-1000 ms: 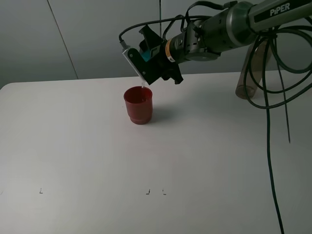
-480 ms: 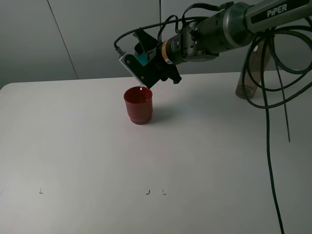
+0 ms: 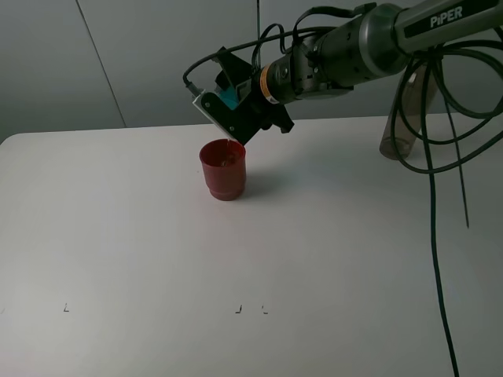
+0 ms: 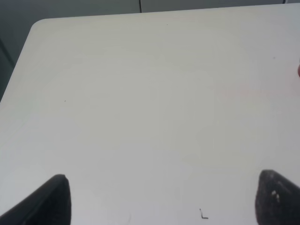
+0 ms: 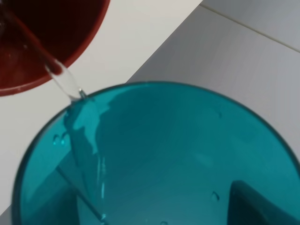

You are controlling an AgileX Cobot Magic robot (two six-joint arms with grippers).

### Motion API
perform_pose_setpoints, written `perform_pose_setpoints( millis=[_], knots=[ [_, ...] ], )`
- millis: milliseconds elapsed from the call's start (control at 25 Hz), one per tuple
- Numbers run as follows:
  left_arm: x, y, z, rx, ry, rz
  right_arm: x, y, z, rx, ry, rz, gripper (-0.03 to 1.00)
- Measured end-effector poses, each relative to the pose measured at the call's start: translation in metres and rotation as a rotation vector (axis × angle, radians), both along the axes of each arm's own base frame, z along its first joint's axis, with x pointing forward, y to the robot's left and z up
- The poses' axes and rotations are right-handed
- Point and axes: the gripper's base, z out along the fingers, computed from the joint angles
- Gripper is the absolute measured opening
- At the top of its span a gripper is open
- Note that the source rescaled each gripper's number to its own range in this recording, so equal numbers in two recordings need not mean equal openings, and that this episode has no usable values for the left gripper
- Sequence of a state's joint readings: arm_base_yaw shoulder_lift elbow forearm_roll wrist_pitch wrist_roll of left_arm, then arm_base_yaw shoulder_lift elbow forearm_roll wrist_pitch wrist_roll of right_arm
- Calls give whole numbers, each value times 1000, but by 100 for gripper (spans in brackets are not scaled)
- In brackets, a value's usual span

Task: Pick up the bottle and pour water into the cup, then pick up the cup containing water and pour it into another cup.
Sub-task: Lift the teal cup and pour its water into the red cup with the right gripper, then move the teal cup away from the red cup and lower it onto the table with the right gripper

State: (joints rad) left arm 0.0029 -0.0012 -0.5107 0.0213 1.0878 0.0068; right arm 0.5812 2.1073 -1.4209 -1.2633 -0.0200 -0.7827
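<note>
My right gripper (image 3: pixel 236 106) is shut on the teal translucent cup (image 3: pixel 229 96), holding it steeply tipped just above the dark red cup (image 3: pixel 223 169). In the right wrist view a thin stream of water (image 5: pixel 61 75) runs over the teal cup's (image 5: pixel 178 154) rim into the red cup (image 5: pixel 42 33) below. The smoky grey-brown bottle (image 3: pixel 395 141) stands at the back right of the table, partly behind cables. My left gripper (image 4: pixel 161 201) shows only in its wrist view, with the fingertips (image 4: pixel 51 201) wide apart above bare table, open and holding nothing.
The white table (image 3: pixel 157 259) carries a few small black marks (image 3: pixel 237 309) near the front. Black cables (image 3: pixel 432 196) hang from the right arm down the right side. A grey wall stands behind the table.
The right gripper has shifted a little left and tipped the teal cup further over the red cup. The red cup and the bottle have stayed put.
</note>
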Motion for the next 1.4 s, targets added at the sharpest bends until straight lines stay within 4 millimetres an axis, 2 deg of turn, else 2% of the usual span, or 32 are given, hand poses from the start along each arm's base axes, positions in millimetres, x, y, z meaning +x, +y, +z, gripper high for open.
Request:
perform_pose_setpoints(
  millis=[400,640,800,920,1400],
  knots=[
    [0,0,0,0,0,0,0,0,0,8,5,-6,6],
    [0,0,0,0,0,0,0,0,0,148,101,-121,6],
    [0,0,0,0,0,0,0,0,4,334,219,-267,6],
    [0,0,0,0,0,0,-1,-1,16,520,316,-395,6],
    [0,0,0,0,0,0,-24,-20,47,1037,636,-771,6]
  ],
)
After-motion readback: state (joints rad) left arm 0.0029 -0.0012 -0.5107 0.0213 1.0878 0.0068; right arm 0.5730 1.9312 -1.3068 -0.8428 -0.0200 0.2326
